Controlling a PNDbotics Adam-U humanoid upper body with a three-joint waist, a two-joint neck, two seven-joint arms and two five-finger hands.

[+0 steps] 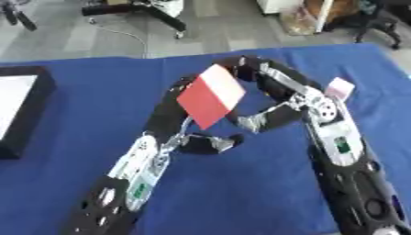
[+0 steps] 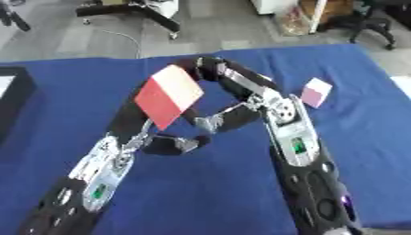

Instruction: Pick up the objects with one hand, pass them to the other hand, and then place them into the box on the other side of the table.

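Blue table (image 1: 241,197) lies bare below both hands gripping red-white block (image 1: 210,96).

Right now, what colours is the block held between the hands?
Red and white block, clearest in the left eye view.

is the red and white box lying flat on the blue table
No, the red and white box is held up above the blue table between the left hand and right hand.

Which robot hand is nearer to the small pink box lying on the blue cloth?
Right. The right robot hand is up at the red and white box, with the small pink box beside its wrist. The left robot hand is farther away.
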